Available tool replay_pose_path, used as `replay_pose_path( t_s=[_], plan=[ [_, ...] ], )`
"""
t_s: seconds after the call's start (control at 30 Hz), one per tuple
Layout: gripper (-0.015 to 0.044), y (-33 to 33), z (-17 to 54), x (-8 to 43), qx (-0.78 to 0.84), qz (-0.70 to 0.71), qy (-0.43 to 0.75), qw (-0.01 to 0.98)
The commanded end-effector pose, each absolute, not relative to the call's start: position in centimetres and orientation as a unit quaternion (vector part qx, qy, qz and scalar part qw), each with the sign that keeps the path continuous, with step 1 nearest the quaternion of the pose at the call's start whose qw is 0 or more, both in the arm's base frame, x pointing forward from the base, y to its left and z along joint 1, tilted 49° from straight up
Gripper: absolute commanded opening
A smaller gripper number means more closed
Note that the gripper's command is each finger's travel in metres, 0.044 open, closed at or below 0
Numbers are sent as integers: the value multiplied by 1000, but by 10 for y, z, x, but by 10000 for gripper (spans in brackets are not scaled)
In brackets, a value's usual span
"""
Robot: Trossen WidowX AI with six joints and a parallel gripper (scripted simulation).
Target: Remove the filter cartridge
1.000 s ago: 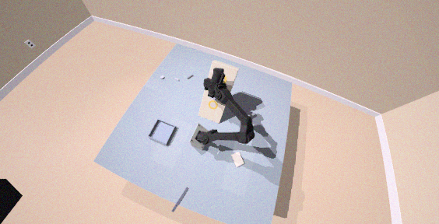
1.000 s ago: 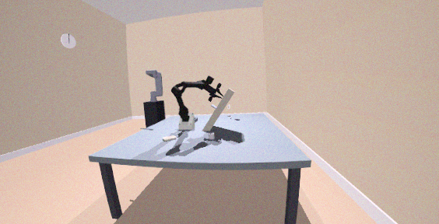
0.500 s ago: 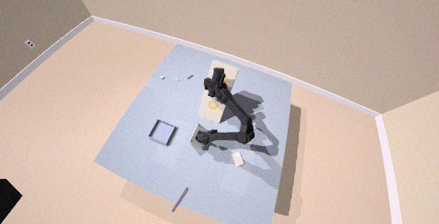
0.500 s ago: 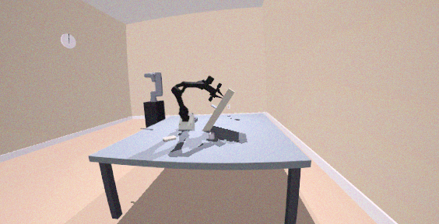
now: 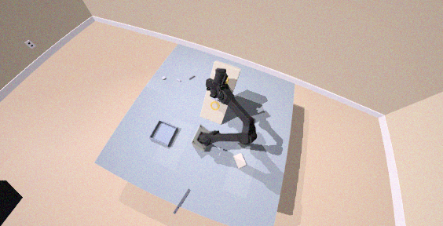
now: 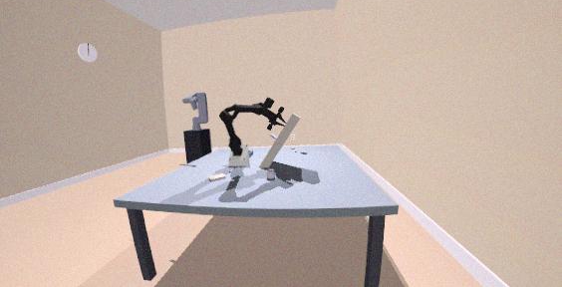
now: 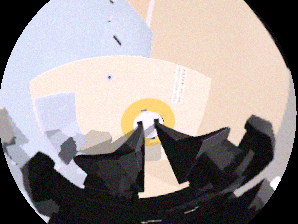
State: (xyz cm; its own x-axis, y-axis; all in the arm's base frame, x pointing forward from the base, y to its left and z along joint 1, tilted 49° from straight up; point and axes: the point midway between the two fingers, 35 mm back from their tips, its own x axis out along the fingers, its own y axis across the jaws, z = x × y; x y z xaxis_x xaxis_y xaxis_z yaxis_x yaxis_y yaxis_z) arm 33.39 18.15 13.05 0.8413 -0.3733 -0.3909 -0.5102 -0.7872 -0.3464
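Observation:
The tan service panel [image 5: 232, 71] [image 6: 281, 142] [image 7: 90, 90] stands tilted on the table. The filter cartridge [image 7: 148, 116] shows a round white face inside a yellow ring, with small dark marks near its upper and lower edges. My gripper [image 6: 285, 124] [image 7: 149, 125] is slightly open, its fingertips a narrow gap apart over the middle of the face. Nothing shows held between them. Whether the tips touch the face is unclear, and they hide part of it. The grey tray [image 5: 173, 135] lies on the table left of the arm base and looks empty.
A second yellow ring [image 5: 214, 105] is on the panel's lower part. A white block [image 5: 239, 160] [image 6: 217, 177] lies near the arm base. A dark bar [image 5: 181, 201] is at the front edge. Small items, including a dark piece [image 5: 192, 78] [image 7: 117, 40], lie beyond the panel.

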Motion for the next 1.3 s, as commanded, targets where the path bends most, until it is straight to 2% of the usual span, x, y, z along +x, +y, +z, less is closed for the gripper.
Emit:
replay_pose_path(
  t_s=[0.0,1.07,1.27],
  plan=[
    [88,181,129,336,-933,155,236,223],
    [88,176,124,346,-933,154,236,224],
    [48,178,126,343,-934,151,235,222]
  ],
)
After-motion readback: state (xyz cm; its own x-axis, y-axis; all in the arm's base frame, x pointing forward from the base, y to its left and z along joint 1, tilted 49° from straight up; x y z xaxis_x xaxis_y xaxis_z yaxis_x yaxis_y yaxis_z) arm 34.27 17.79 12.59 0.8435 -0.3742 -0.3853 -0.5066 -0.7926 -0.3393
